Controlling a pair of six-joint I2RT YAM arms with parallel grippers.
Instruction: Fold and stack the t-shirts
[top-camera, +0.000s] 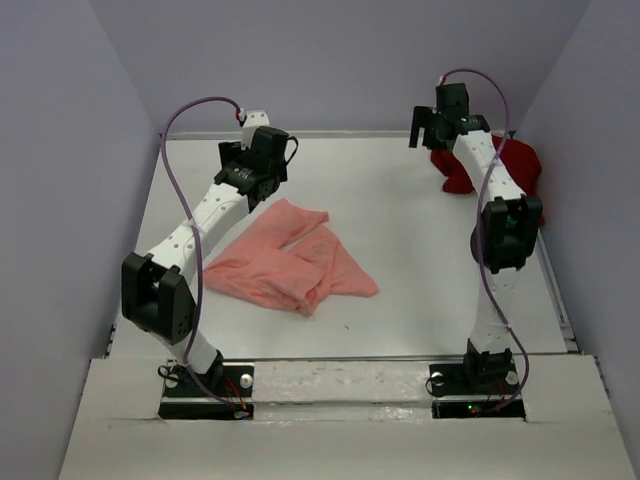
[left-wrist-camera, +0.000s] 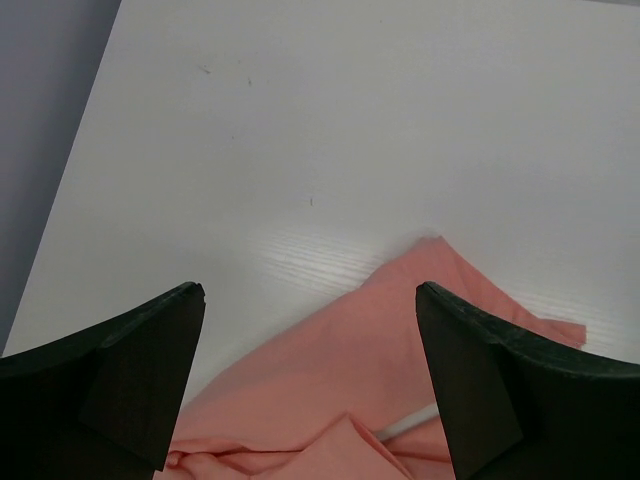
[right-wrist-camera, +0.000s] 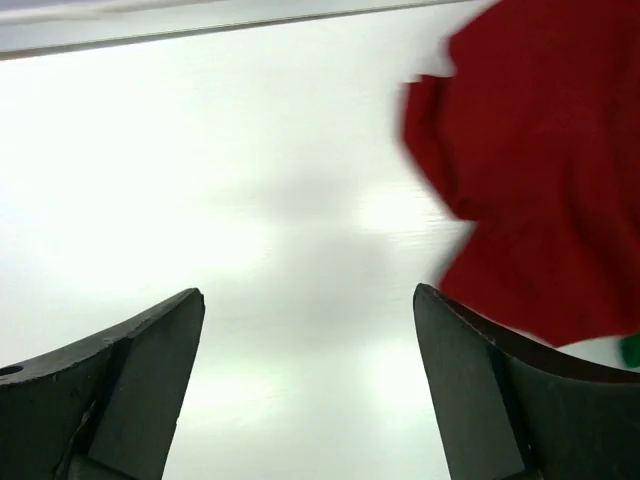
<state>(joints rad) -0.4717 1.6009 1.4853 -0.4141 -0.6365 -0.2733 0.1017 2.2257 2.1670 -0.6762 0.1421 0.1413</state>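
A salmon-pink t-shirt (top-camera: 290, 258) lies crumpled and partly folded on the white table (top-camera: 400, 220), left of centre. My left gripper (top-camera: 262, 190) hovers open over its far corner. In the left wrist view the pink cloth (left-wrist-camera: 340, 370) lies below and between the black fingers (left-wrist-camera: 150, 370), untouched, and the left gripper (left-wrist-camera: 310, 292) holds nothing. A dark red t-shirt (top-camera: 520, 165) is bunched at the back right. My right gripper (top-camera: 425, 138) hangs open just left of it, above the table. In the right wrist view the red cloth (right-wrist-camera: 540, 170) is to the right of the empty right gripper (right-wrist-camera: 308, 295).
Grey walls close in the table at the left, back and right. The right arm's elbow (top-camera: 508, 232) stands in front of the red shirt. A small green patch (right-wrist-camera: 630, 350) shows under the red cloth; what it is cannot be told.
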